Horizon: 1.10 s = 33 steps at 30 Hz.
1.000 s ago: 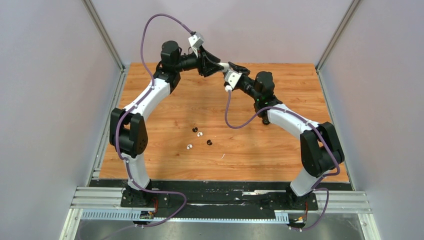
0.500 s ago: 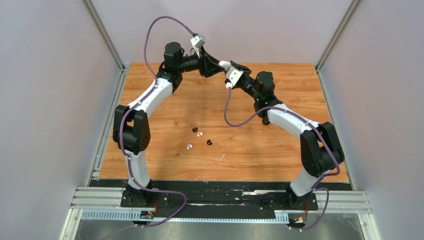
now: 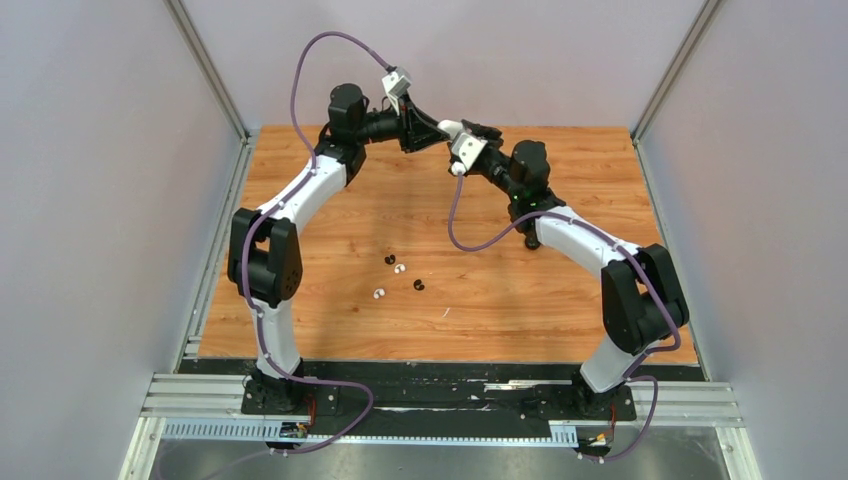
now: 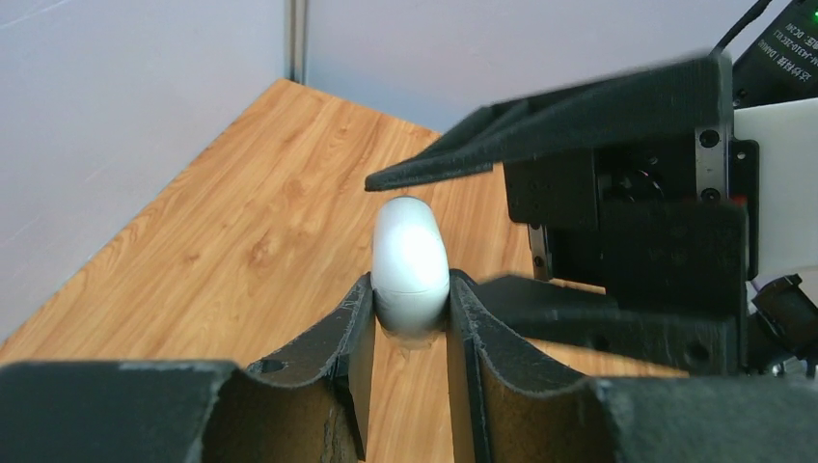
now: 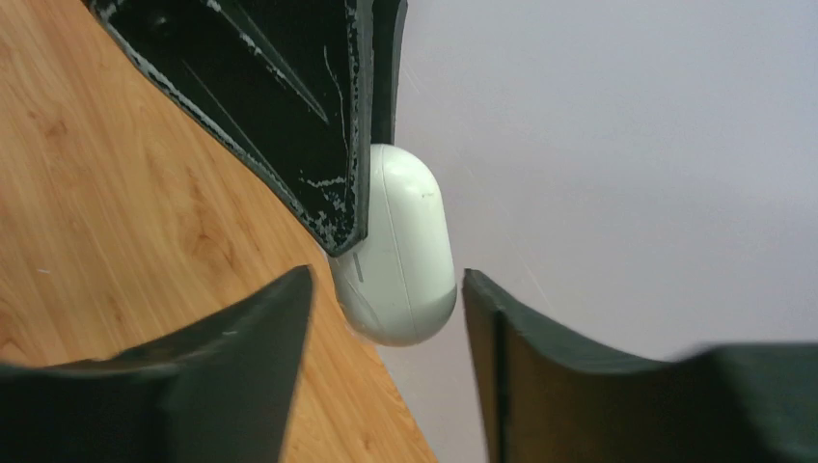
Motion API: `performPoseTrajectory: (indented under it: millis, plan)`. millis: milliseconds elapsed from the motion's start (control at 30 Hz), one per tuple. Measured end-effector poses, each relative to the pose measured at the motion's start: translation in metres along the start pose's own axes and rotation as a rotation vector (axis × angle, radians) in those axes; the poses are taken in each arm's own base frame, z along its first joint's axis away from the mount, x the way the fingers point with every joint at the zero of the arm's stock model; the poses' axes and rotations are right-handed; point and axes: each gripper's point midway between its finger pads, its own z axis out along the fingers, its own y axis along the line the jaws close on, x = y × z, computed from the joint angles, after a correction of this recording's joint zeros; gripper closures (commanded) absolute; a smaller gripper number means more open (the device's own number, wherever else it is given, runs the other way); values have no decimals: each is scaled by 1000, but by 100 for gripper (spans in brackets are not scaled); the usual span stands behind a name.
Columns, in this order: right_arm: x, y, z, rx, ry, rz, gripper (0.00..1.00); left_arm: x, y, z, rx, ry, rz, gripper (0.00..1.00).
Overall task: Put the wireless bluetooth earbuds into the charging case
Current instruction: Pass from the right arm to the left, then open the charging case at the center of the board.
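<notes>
My left gripper (image 3: 438, 129) is shut on a white pill-shaped charging case (image 3: 449, 127), held above the far middle of the table. In the left wrist view the closed case (image 4: 410, 258) stands out between the gripper's (image 4: 410, 301) two pads. My right gripper (image 3: 472, 131) is open; its jaws stand either side of the case's end (image 5: 407, 253) without touching it, in the right wrist view (image 5: 388, 282). Two black earbuds (image 3: 388, 260) (image 3: 419, 286) and two white earbuds (image 3: 399, 268) (image 3: 379, 294) lie loose on the wood in mid-table.
The wooden table (image 3: 560, 300) is walled by grey panels at the left, right and back. A tiny white speck (image 3: 446, 313) lies right of the earbuds. The right arm's purple cable (image 3: 470, 245) hangs over the table's middle.
Both wrists have shifted slightly. The right gripper has opened around the case held by the left gripper. The earbuds have not moved.
</notes>
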Motion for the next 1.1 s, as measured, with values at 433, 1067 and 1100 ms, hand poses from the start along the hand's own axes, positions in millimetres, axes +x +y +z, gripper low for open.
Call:
performPoseTrajectory:
  millis: [433,1067,1100]
  plan:
    - [-5,-6,-5,-244,119,218,0,5,6,-10,18,18,28,100]
    - [12,59,-30,-768,143,872,10,78,-12,-55,76,296,290,100]
    - [14,65,-30,-780,149,881,10,76,-14,-56,78,300,304,100]
